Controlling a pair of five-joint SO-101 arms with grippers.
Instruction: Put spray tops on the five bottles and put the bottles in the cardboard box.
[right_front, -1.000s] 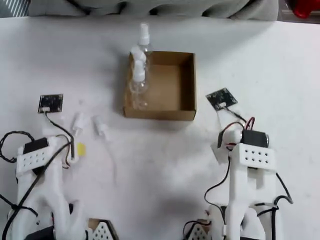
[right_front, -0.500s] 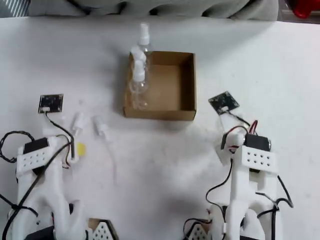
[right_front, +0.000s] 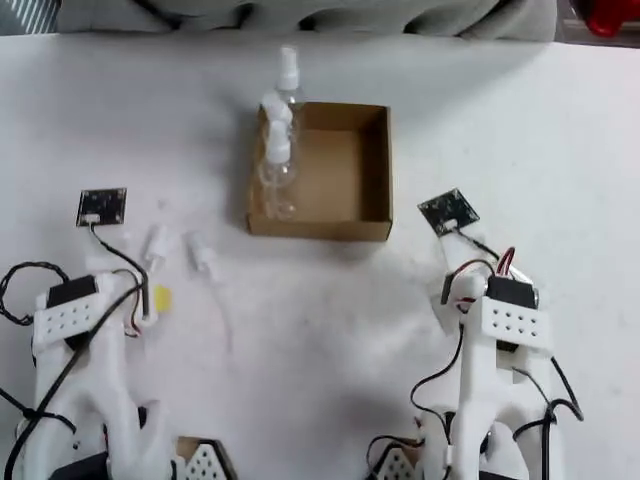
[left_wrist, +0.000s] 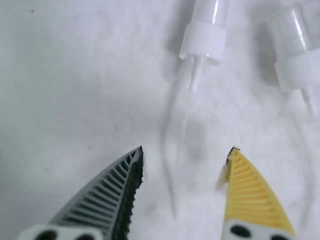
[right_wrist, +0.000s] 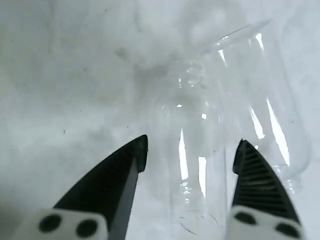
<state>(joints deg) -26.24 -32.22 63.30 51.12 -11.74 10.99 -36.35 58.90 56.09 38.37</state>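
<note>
The cardboard box (right_front: 340, 215) stands at mid-table. One clear bottle with a spray top (right_front: 288, 72) stands in its back left corner, and two more capped bottles (right_front: 277, 160) stand at its left wall. Two loose spray tops (right_front: 155, 243) (right_front: 203, 252) lie left of the box. My left gripper (left_wrist: 186, 150) is open just short of them, the dip tube of one spray top (left_wrist: 202, 37) running between its fingers and the other spray top (left_wrist: 295, 55) beside it. My right gripper (right_wrist: 194, 141) is open around a clear uncapped bottle (right_wrist: 187, 150) lying on the table, with a second bottle (right_wrist: 265, 110) touching it.
Both arm bases (right_front: 80, 400) (right_front: 495, 400) stand at the table's near edge. Small black circuit boards on cables sit above each wrist (right_front: 101, 205) (right_front: 447, 211). A red object (right_front: 612, 18) lies beyond the far right corner.
The right arm has drawn back toward the near edge and a little to the right. The left arm, box, bottles and spray tops have not moved.
</note>
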